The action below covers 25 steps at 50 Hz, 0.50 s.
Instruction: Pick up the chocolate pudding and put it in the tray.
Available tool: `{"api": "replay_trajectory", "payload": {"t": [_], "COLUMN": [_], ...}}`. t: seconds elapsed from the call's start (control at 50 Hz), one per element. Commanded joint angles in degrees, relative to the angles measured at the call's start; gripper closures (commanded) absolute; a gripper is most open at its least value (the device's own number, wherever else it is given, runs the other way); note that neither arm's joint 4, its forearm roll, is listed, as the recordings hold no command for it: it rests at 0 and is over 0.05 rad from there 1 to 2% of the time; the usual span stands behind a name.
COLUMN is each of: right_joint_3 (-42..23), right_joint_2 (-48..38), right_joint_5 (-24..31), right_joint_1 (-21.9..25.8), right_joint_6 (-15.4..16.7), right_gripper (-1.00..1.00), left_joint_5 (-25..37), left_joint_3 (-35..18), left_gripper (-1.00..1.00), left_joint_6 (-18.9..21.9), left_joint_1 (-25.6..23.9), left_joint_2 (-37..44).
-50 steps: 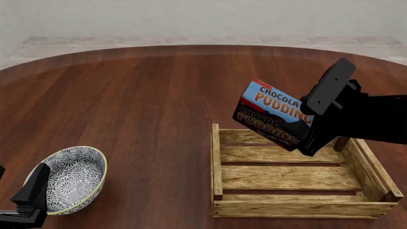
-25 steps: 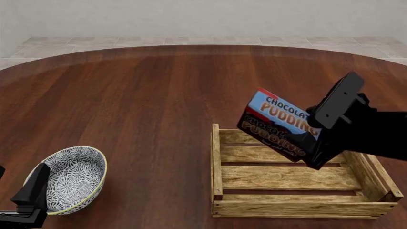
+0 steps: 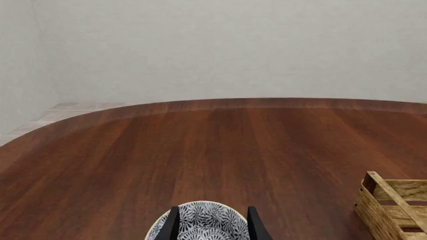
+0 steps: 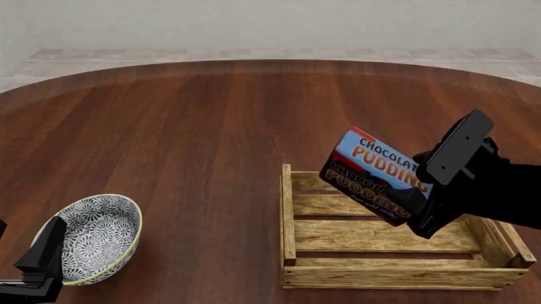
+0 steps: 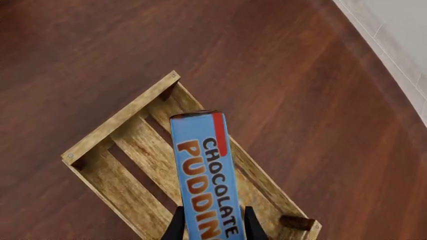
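A chocolate pudding carton (image 4: 377, 176) is held tilted in mid-air by the right tool (image 4: 431, 190), right of centre in the front view, over the far half of the slatted wooden tray (image 4: 292, 218) and not yet touching it. In the right wrist view the carton (image 5: 205, 170) is seen clamped at its near end between the two dark fingers (image 5: 176, 226), with its blue band uppermost and the crate's boards (image 5: 143, 137) beneath. The box is judged to be light and stiff, though thin card of this kind may be dented by a hard squeeze and its glossy printed faces may slip; the narrow sides near one end, as gripped here, appear the soundest place to take hold. At the lower left of the front view the left tool (image 4: 40, 266) sits beside a patterned bowl (image 4: 97, 236) on the dark wooden tabletop (image 4: 186, 139); in its own wrist view its fingers (image 3: 171, 227) are seen parted, with nothing between them.
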State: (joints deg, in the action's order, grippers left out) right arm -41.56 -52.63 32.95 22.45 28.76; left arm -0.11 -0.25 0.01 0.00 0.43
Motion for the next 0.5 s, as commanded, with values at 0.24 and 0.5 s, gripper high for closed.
{"api": "replay_trajectory", "payload": {"t": [0.24, 0.5], "right_joint_3": [2.12, 4.14], "right_joint_2": [1.12, -0.02], "right_joint_5": [-1.02, -3.82], "right_joint_1": [0.34, 1.31], "right_joint_6": [-2.6, -4.19], "right_gripper": [1.0, 1.0], "left_joint_5": [0.0, 0.0], "left_joint_3": [0.0, 0.0], "left_gripper": [-1.0, -1.0], "left_joint_6": [0.0, 0.0], "left_joint_1": [0.0, 0.0], "left_joint_2": [0.01, -0.01]}}
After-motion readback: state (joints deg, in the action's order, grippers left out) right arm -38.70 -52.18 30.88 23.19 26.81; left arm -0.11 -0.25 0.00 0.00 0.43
